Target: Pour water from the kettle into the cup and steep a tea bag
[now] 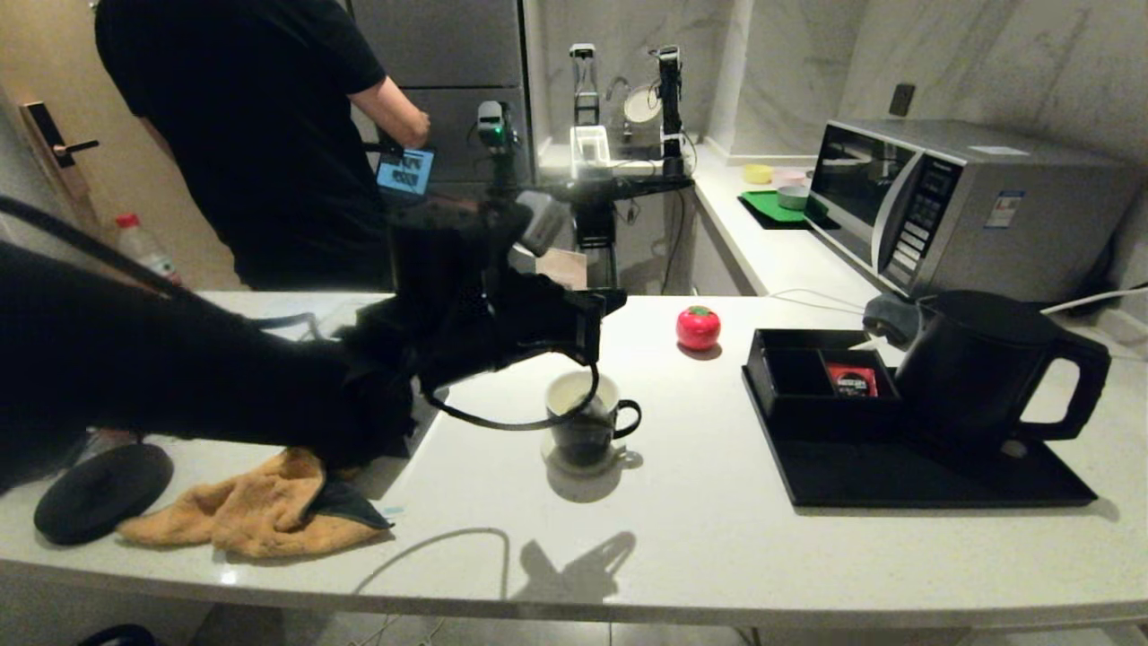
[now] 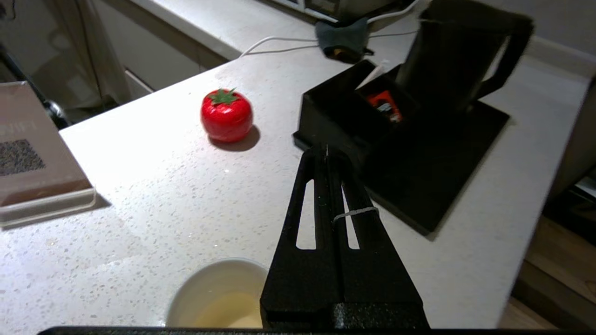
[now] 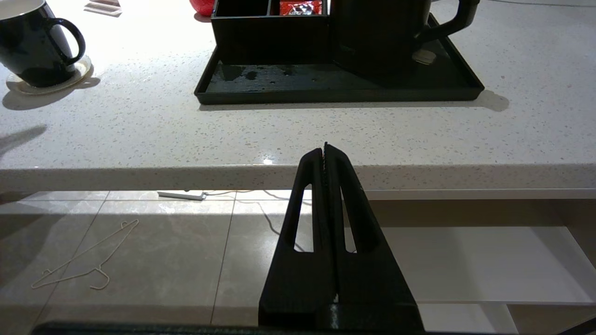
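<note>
Cup (image 1: 584,419) under closed left gripper (image 1: 587,336); tomato (image 1: 698,327), kettle (image 1: 987,377) beyond; right gripper (image 3: 325,148) closed.

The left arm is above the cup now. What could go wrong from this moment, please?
1. A black cable hanging from the left arm loops across the cup. If the arm moves, it might drag or tip the cup, which holds pale water.
2. A thin thread lies over the left gripper, jaws shut; it may snag.
The right gripper is parked by the counter edge and seems harmless.
</note>
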